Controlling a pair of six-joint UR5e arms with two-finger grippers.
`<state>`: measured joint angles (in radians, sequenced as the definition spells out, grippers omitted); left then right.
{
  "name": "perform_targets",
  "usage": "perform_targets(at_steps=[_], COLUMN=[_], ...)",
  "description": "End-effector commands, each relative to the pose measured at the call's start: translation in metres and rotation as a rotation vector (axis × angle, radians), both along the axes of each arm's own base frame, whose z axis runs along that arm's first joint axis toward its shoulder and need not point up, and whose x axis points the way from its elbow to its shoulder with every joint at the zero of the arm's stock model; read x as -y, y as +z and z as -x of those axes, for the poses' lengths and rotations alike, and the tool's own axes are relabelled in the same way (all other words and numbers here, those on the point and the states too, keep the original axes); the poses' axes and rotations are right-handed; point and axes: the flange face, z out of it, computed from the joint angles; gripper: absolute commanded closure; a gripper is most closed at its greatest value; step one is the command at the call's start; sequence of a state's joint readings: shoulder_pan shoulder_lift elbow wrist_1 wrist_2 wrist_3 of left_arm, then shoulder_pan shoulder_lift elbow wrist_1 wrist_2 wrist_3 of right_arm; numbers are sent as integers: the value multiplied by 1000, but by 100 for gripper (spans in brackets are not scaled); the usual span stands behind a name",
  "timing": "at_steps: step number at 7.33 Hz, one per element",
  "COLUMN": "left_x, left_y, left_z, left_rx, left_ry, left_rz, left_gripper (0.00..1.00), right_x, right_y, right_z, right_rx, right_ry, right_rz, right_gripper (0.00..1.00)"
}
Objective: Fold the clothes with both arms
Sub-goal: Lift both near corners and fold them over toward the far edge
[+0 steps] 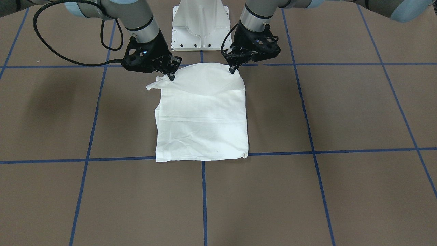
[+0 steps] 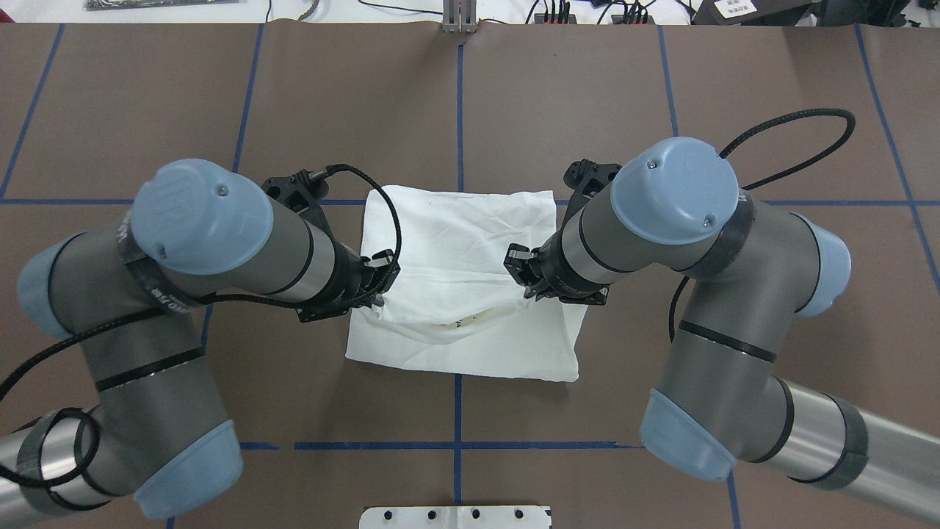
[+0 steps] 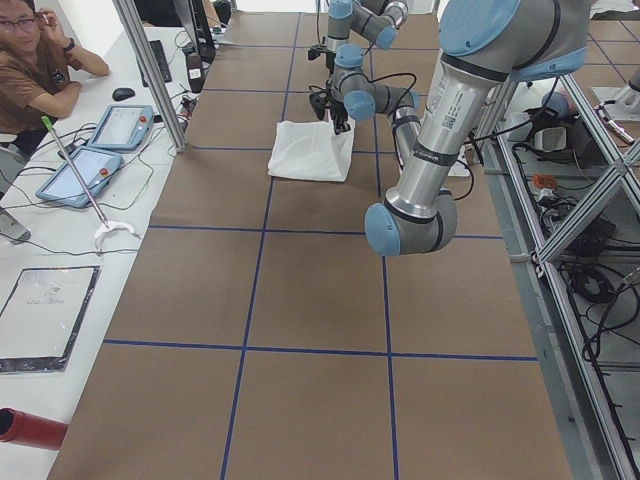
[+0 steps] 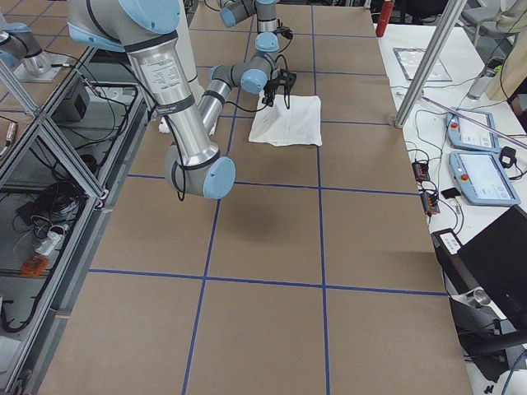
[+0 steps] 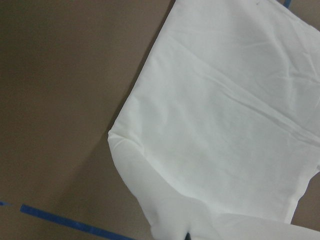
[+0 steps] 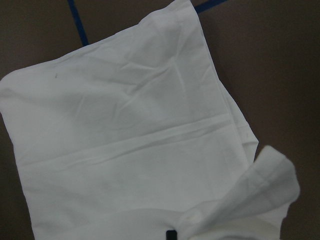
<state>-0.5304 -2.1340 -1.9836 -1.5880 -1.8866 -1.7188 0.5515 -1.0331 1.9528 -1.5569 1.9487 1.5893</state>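
The white shirt (image 1: pixel 201 123) lies folded into a rough square in the middle of the table; its printed text is hidden. It also shows in the overhead view (image 2: pixel 463 235). My left gripper (image 1: pixel 234 70) is shut on the shirt's robot-side edge at one corner, seen from above here (image 2: pixel 378 283). My right gripper (image 1: pixel 171 76) is shut on the same edge at the other corner (image 2: pixel 525 278), where a flap of cloth sticks out. That edge is raised high off the table between them. The wrist views show the shirt (image 5: pixel 225 125) (image 6: pixel 125 140) spread out below.
The white pedestal (image 1: pixel 200 25) stands just behind the shirt. Blue tape lines (image 1: pixel 204 201) divide the brown table. An operator (image 3: pixel 35 60) sits by tablets (image 3: pixel 95 150) on a side desk beyond the table's far edge. A red cylinder (image 3: pixel 30 428) lies there too.
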Motion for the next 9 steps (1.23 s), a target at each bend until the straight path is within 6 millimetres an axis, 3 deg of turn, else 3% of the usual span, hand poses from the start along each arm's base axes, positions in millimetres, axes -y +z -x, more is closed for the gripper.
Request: perform_targets(at_steps=[1, 3, 4, 7, 9], left_x=[56, 94, 100, 107, 112], left_y=[-1, 23, 33, 43, 50], left_z=[-8, -22, -29, -38, -42], left_rx=[27, 44, 45, 35, 28], left_ry=[-61, -78, -80, -82, -85], left_rz=[2, -9, -9, -12, -18], left_gripper=[100, 100, 100, 100, 100], right_x=[38, 58, 68, 107, 117], right_y=[-9, -6, -7, -3, -1], right_z=[39, 37, 33, 65, 66], right_rx=[-39, -57, -59, -119, -127], right_ry=[17, 36, 53, 69, 79], right_rz=[20, 20, 25, 70, 98], right_gripper=[100, 100, 100, 100, 100])
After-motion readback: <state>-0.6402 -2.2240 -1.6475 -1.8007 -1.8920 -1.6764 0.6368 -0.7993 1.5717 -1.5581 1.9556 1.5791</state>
